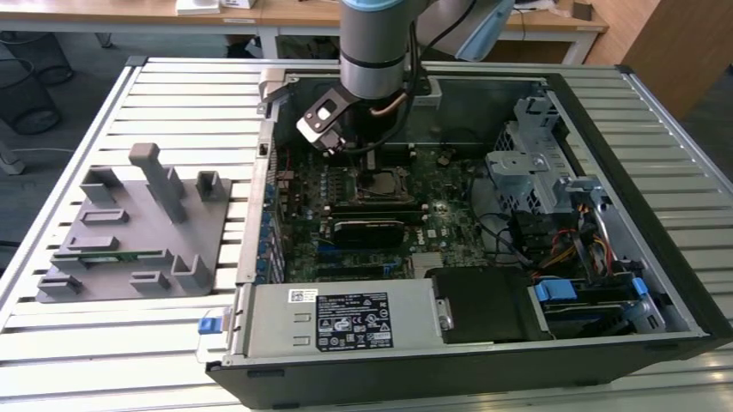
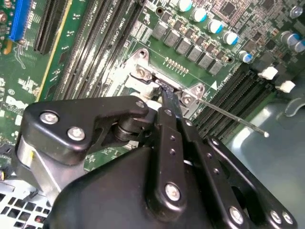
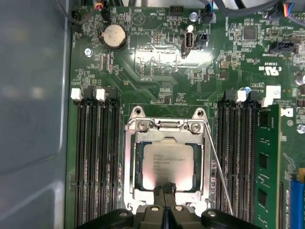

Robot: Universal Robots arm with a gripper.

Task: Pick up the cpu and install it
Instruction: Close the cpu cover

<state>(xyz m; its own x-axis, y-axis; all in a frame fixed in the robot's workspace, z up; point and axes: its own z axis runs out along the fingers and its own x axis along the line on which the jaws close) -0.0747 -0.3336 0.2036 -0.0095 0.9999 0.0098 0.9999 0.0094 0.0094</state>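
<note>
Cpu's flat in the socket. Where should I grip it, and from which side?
Pinch the cpu by two opposite edges of its raised metal top, coming straight down from above. It lies flat, ringed by the socket frame, so a sideways approach looks blocked. The shut gripper hangs at one edge.

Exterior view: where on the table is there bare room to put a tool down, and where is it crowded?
Bare slats lie on the table beyond the grey fixture, and between the fixture and the table's near edge. Crowded: inside the computer case, where the gripper sits at the cpu.
</note>
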